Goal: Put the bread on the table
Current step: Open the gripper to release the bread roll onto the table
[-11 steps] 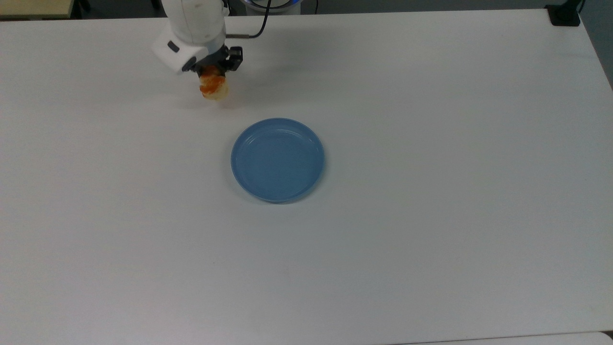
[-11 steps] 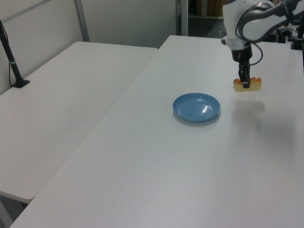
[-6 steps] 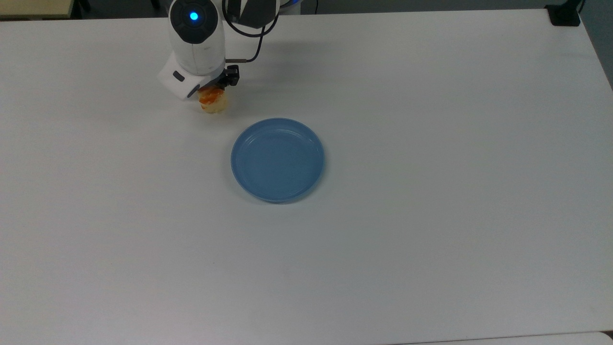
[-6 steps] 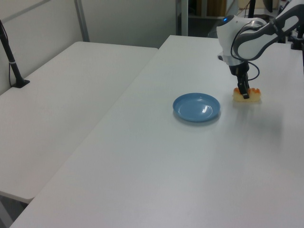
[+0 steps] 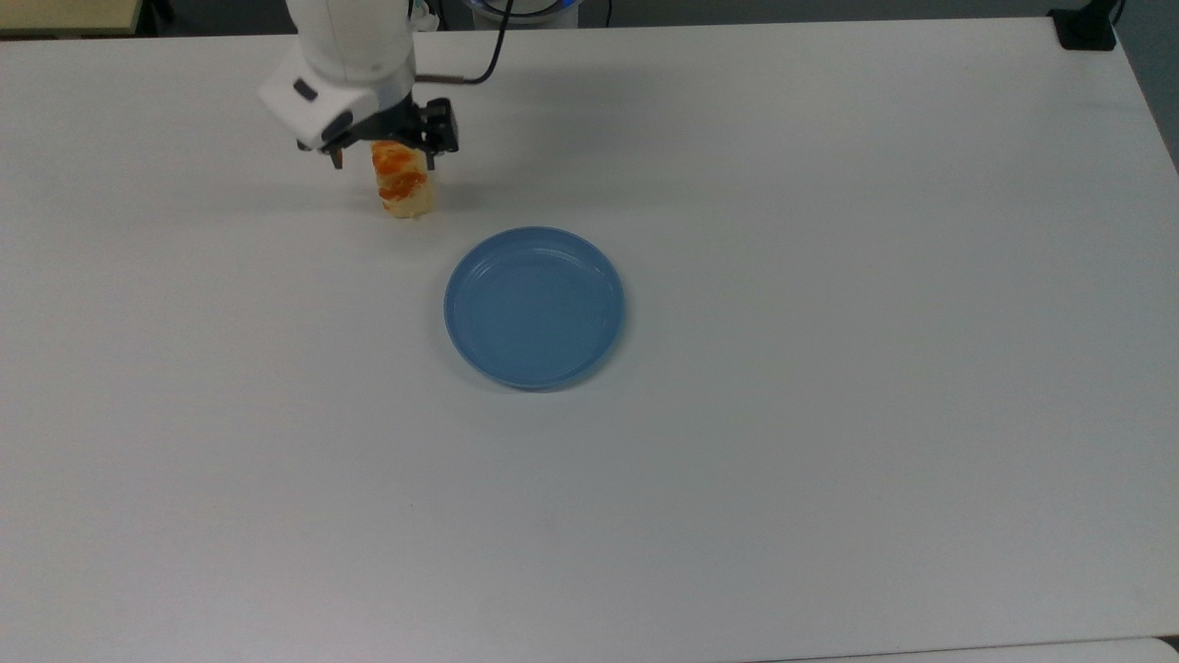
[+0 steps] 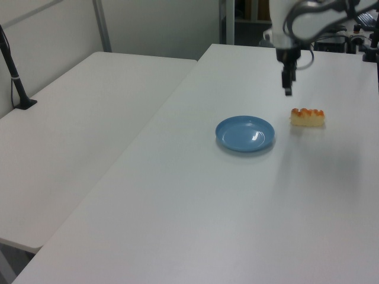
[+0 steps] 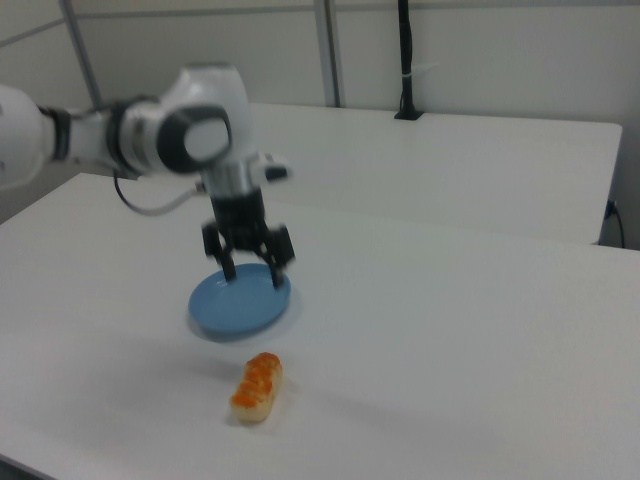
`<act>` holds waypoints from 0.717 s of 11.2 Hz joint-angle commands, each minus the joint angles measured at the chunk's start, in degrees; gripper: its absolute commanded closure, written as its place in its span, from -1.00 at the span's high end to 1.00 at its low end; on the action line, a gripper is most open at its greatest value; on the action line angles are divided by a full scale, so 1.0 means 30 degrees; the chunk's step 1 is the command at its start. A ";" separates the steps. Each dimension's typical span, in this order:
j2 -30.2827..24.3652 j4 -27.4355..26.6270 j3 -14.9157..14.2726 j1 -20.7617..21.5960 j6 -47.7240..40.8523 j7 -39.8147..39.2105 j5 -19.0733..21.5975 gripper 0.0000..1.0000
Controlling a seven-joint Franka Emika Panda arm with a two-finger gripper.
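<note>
One large white table [image 5: 829, 460] takes up most of the scene, its smooth matte top carrying just two small things. Beyond it, in the left view, a second white table [image 6: 77, 118] stands alongside, with a dark post [image 6: 15, 74] rising near its far edge. A white robot arm [image 7: 130, 135] reaches in over the main table; in the top view it enters from the upper left, and in the right view it comes from the right view's left. Its dark two-finger gripper [image 7: 248, 268] points down and hangs in the air above the tabletop, jaws spread apart and holding nothing. A round blue plate [image 5: 534, 307] sits near the middle of the table with nothing on it. The bread [image 5: 401, 180], a small oblong pale-tan loaf with orange glazed bumps along its top, lies flat on the bare table, apart from the plate. In the top view the bread is up and to the left of the plate, just below the gripper [image 5: 387, 157]. In the left view the bread [image 6: 307, 116] rests to the right of the plate [image 6: 245, 133], with the gripper [image 6: 288, 89] raised clear above it, not touching.
</note>
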 commanded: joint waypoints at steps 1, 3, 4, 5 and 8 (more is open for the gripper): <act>-0.0195 0.4394 0.1255 0.1164 -0.3474 0.4250 0.1136 1.00; -0.0108 0.4605 0.1877 0.1312 -0.3361 0.7104 0.0843 1.00; -0.0078 0.4634 0.1996 0.1487 -0.3302 0.6995 0.0842 1.00; -0.0107 0.4634 0.2055 0.1517 -0.3302 0.6675 0.0929 1.00; -0.0136 0.4605 0.1997 0.1928 -0.3331 0.6262 0.1105 1.00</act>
